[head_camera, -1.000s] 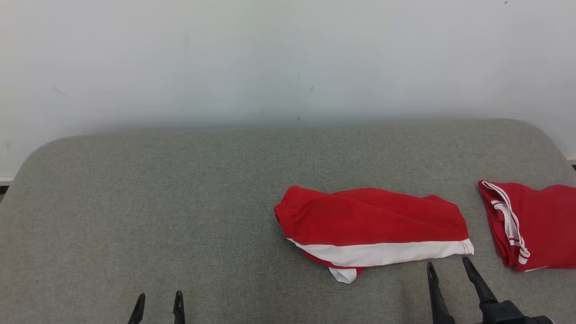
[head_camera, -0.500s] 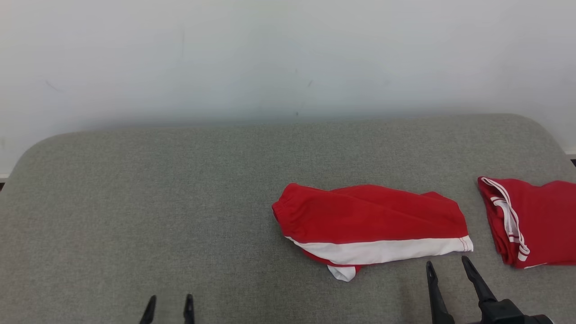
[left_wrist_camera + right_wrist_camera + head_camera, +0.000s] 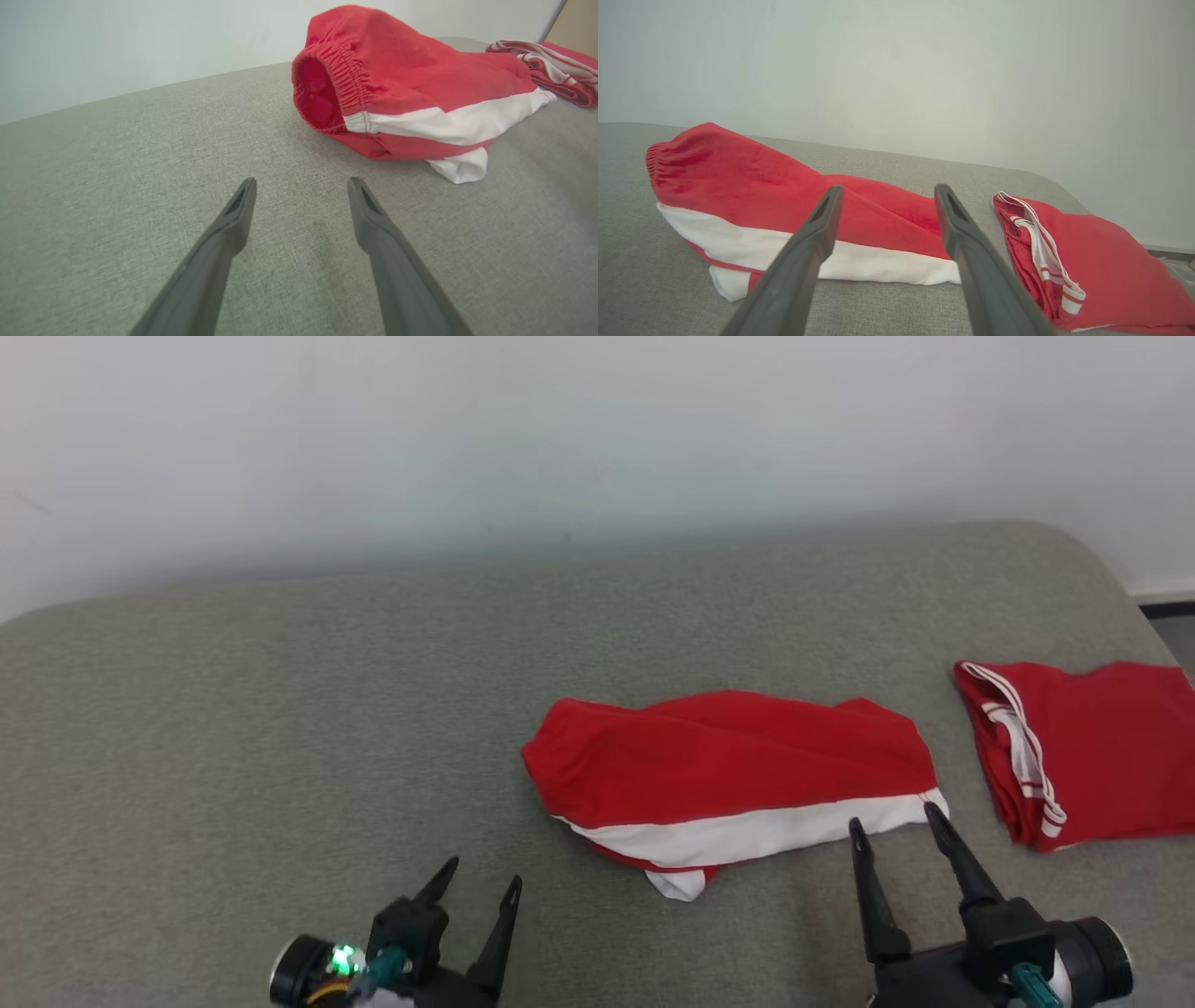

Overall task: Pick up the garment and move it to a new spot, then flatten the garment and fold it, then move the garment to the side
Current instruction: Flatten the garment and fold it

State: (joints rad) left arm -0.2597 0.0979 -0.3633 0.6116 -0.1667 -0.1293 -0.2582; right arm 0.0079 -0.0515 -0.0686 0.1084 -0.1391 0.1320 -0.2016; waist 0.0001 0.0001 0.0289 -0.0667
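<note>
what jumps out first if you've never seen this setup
The red shorts with a white stripe lie crumpled mid-right on the grey cushion. A second red garment sits at the right edge. The left gripper and right gripper hang open at the front, empty.

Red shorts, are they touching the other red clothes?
Apart. The head view shows a strip of grey surface between the red shorts and the other red clothes.
</note>
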